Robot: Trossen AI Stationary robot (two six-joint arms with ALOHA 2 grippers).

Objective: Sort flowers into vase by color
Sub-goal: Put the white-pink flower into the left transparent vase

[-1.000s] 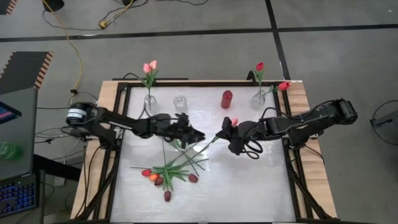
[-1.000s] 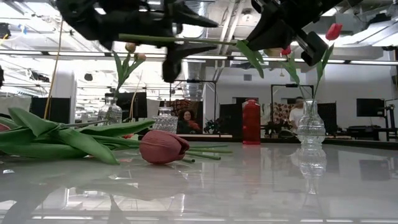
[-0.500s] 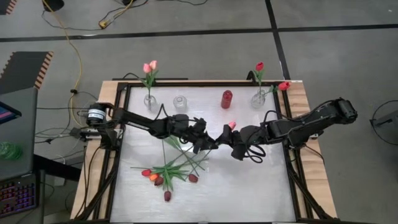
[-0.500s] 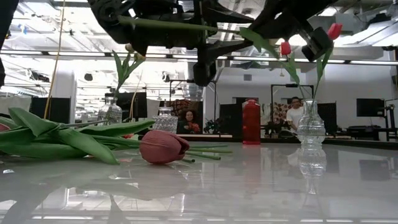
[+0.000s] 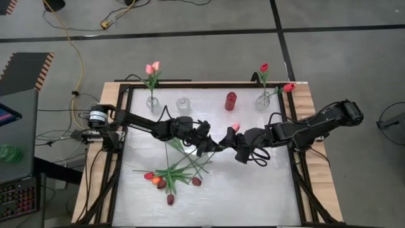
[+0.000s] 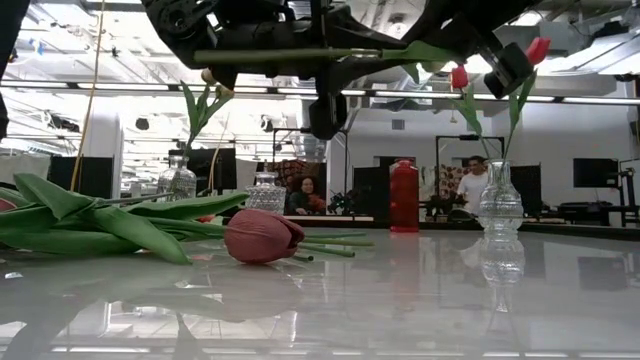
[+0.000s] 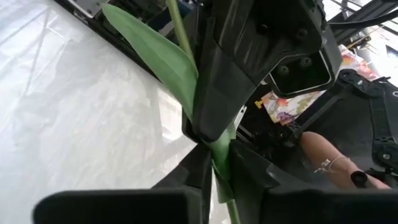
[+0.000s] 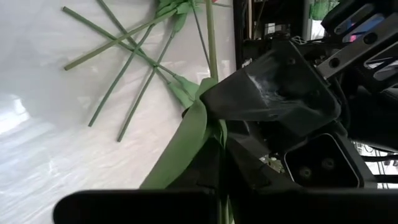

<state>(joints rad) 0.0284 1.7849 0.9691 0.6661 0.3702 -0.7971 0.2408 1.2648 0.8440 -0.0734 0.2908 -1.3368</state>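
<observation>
One pink tulip (image 5: 235, 126) is up in the air over the table's middle, its green stem (image 6: 290, 54) lying level across the low view. My right gripper (image 5: 231, 140) reaches in from the right and my left gripper (image 5: 215, 144) from the left. They meet tip to tip on that stem, both shut on it. Several more tulips (image 5: 174, 172) lie crossed on the table nearer the near edge, with one head (image 6: 262, 236) close to the low camera. My left gripper pinches the tulip's stem (image 7: 221, 177) between its two fingers, coming level from the table's left. The stem is lifted clear of the table. My right gripper's fingers sit right against it on the same stretch. My right gripper pinches the stem where a leaf (image 8: 189, 140) joins it, coming level from the table's right. The pink head (image 5: 235, 126) sticks out toward the far edge beside the fingers. The long stem end (image 6: 210, 56) reaches out to the left, clear of the table.
Along the far edge stand a clear vase with pink tulips (image 5: 152, 101), an empty clear vase (image 5: 183, 104), a red vase (image 5: 230, 101) and a clear vase with red tulips (image 5: 263, 99). Bare tabletop lies on the near right (image 5: 253, 190). People sit in the room beyond.
My left gripper moved toward the table's right and reached the stem that my right gripper holds. My right gripper shifted slightly toward the near edge. In the last half second the stem tipped from slanted to level, and its drooping leaf came up.
</observation>
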